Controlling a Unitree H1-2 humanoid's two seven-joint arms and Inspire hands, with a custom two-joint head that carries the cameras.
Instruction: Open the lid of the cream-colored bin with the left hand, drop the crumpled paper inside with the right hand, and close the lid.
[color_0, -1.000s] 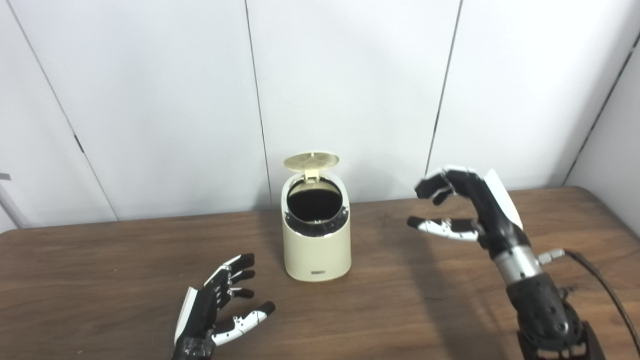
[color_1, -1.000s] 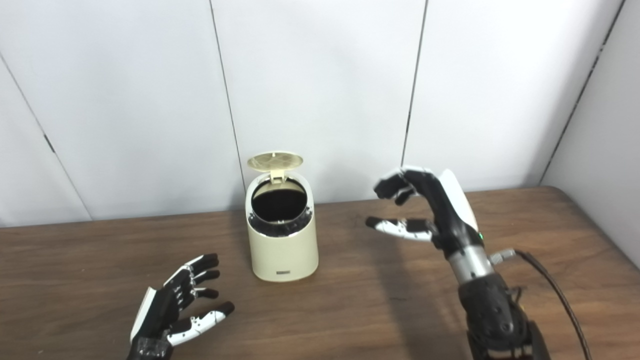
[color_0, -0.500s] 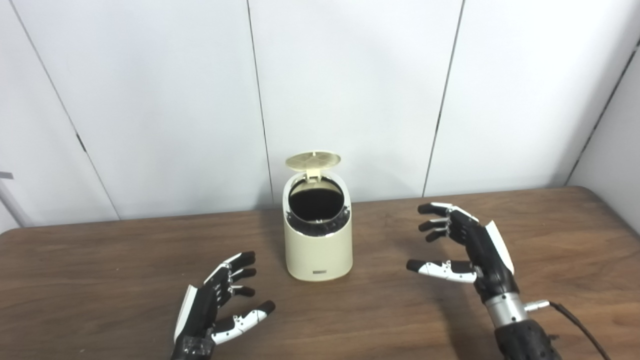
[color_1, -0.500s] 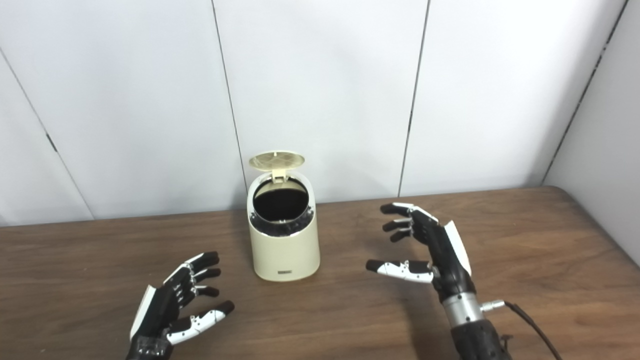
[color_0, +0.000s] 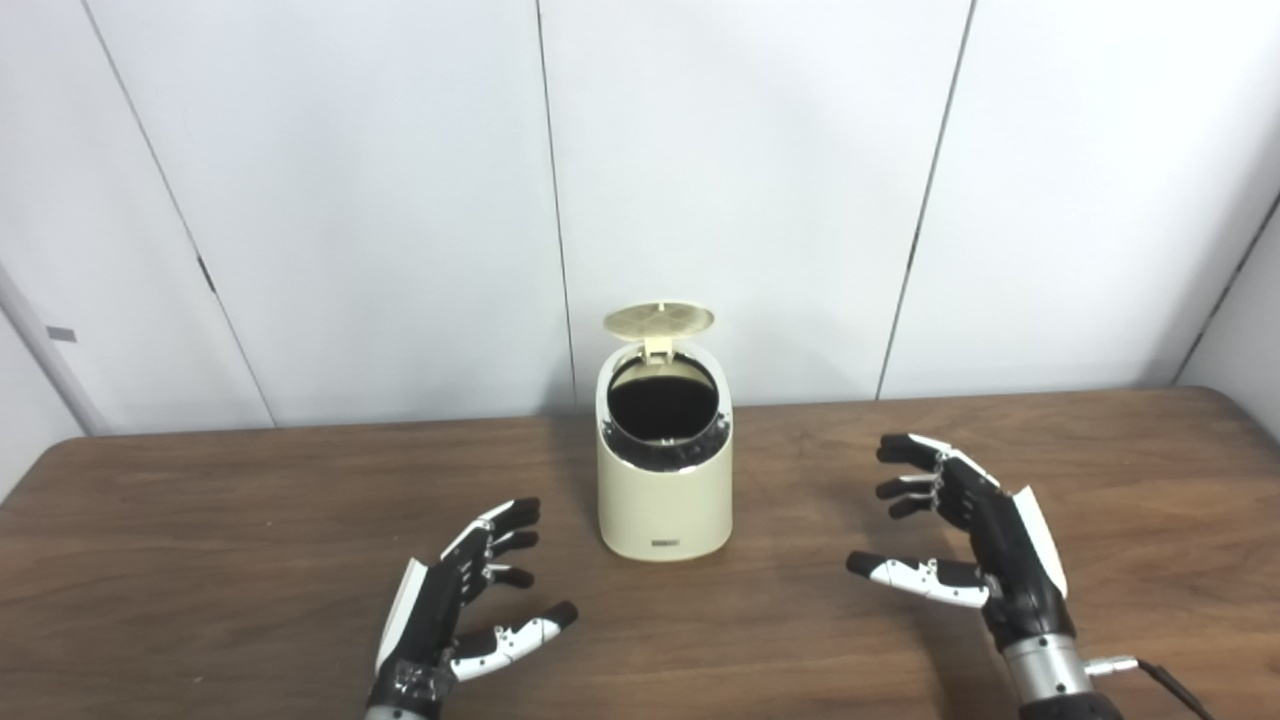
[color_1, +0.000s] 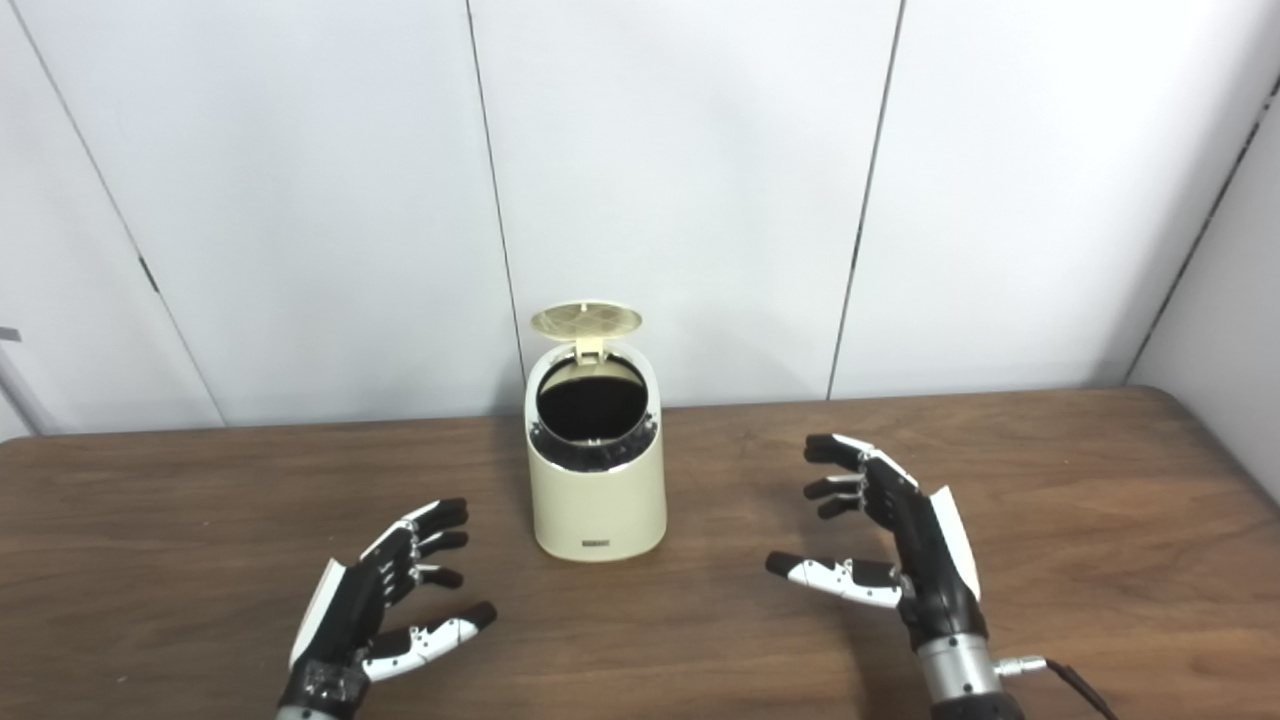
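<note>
1. A cream-colored bin (color_0: 664, 480) stands upright on a dark wooden tabletop (color_0: 200, 520), close to the tabletop's far edge, with a wall of white panels (color_0: 740, 180) behind it.
2. The bin's round lid (color_0: 658, 319) is flipped up on a hinge at the back of the bin's top, and stands open above the rim.
3. The bin's mouth slopes toward the viewer and shows only a dark interior; what lies inside cannot be made out.
4. A small dark label (color_0: 664, 544) sits low on the bin's front face.
5. The left hand (color_0: 455, 615) is to the left of the bin and nearer the viewer, apart from it. It is released and holds nothing, with its fingers spread and pointing up toward the bin.
6. The right hand (color_0: 975, 535) is to the right of the bin and also nearer the viewer, well apart from it. It too is released and empty, with its fingers (color_0: 915, 470) gently curled and its thumb stretched out toward the bin's side.
7. No crumpled paper is visible on the tabletop or in either hand.
8. A thin cable (color_0: 1165, 675) runs from the right wrist, on the side away from the bin.
</note>
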